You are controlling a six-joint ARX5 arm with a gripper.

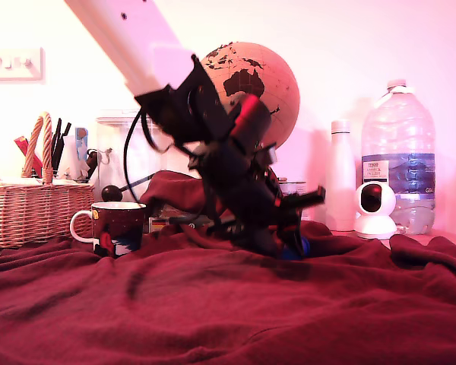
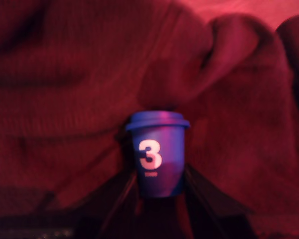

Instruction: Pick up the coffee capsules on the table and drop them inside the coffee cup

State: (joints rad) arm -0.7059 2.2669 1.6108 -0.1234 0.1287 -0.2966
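Note:
A blue coffee capsule [image 2: 158,149] with a white "3" on its side lies on its side between my gripper's [image 2: 159,185] two dark fingers [image 2: 117,196], which press against its sides. In the exterior view the gripper [image 1: 289,247] is down at the rumpled dark red cloth of the table [image 1: 213,312], and a bit of the blue capsule [image 1: 298,249] shows at its tip. The maroon coffee cup [image 1: 118,226] with its white handle stands on the cloth to the exterior view's left of the gripper. No other capsules show.
A wicker basket [image 1: 30,213] stands at the far left of the exterior view, and a clear canister [image 1: 125,152] behind the cup. A globe [image 1: 251,84] is behind the arm. At the right are a white bottle [image 1: 340,179], a small white camera [image 1: 374,207] and a large water bottle [image 1: 399,152].

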